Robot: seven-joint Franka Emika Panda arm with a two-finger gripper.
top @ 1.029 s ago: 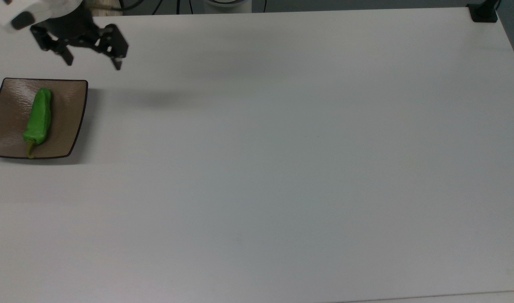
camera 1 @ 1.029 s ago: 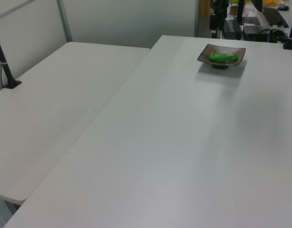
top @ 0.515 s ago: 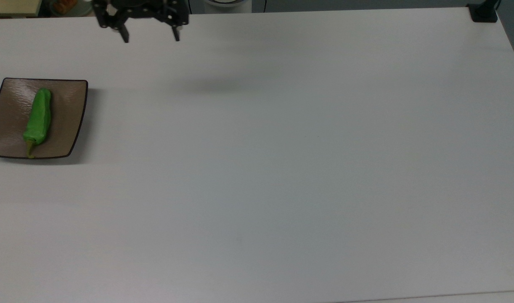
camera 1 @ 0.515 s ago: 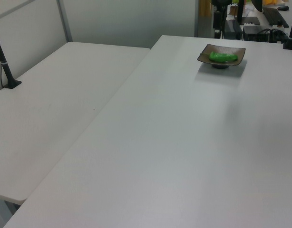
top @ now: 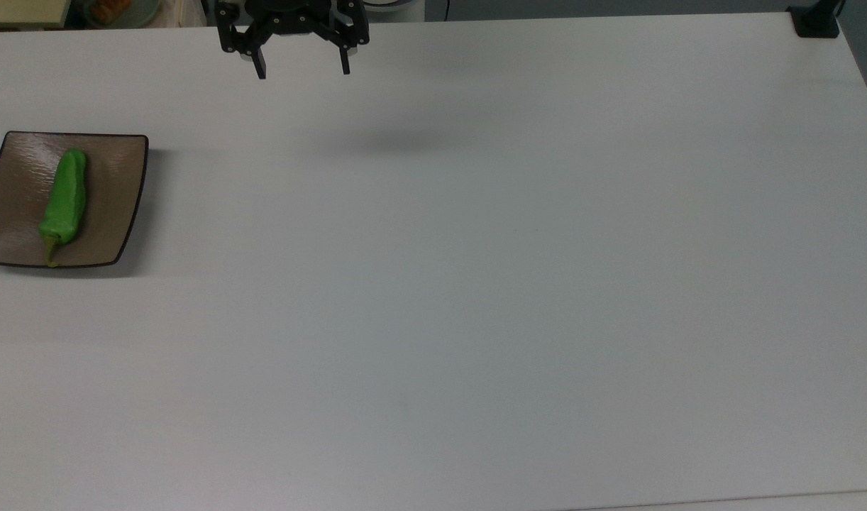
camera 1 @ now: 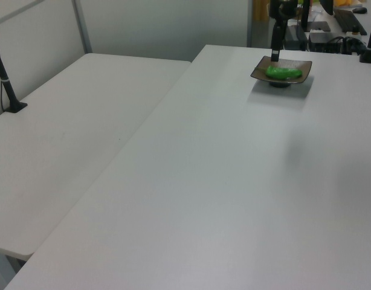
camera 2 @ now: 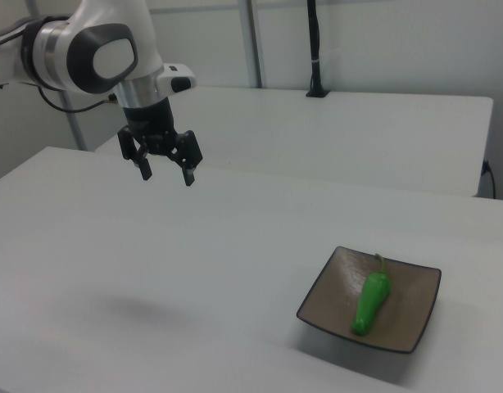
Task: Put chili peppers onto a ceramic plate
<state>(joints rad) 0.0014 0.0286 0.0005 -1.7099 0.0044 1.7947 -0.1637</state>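
Gripper [top: 303, 72]: fingers spread, empty.
Chili pepper [top: 65, 199]: lying on the ceramic plate [top: 121, 199].
Risk: small; low return could knock plate.

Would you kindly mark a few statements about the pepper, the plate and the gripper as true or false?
1. The pepper lies on the plate. True.
2. The gripper holds the pepper. False: it is open, empty and up in the air, apart from the plate.
3. The plate is round and white. False: it is square and brown.
4. The pepper's stem reaches toward the plate's rim. True.
5. A second pepper lies on the table. False: just one, on the plate.
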